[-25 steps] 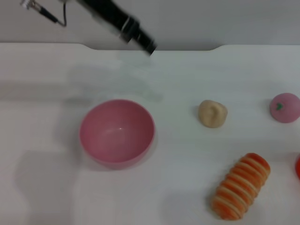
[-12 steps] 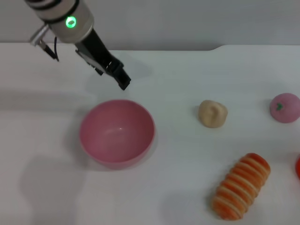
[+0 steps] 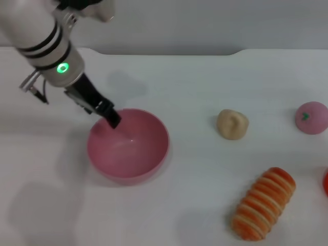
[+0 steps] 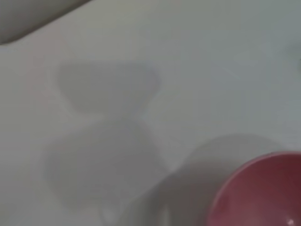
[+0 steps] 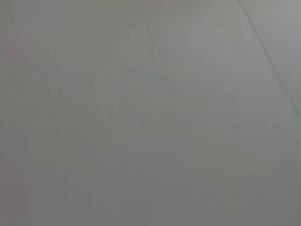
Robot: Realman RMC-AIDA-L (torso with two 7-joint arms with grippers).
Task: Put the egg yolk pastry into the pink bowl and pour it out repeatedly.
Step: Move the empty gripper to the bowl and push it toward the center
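The pink bowl stands upright and empty on the white table, left of centre in the head view. Its rim also shows in the left wrist view. The egg yolk pastry, a pale beige lump with a dimpled top, lies on the table to the right of the bowl, apart from it. My left gripper comes down from the upper left, and its dark tip is at the bowl's far-left rim. My right gripper is out of view.
A pink ball with a green mark lies at the right edge. An orange-and-cream striped roll lies at the front right. A red thing peeks in at the right edge. The table's far edge runs along the back.
My left arm has swung down and toward the front, from the table's far edge to the bowl's far-left rim. The bowl and pastry have not moved.
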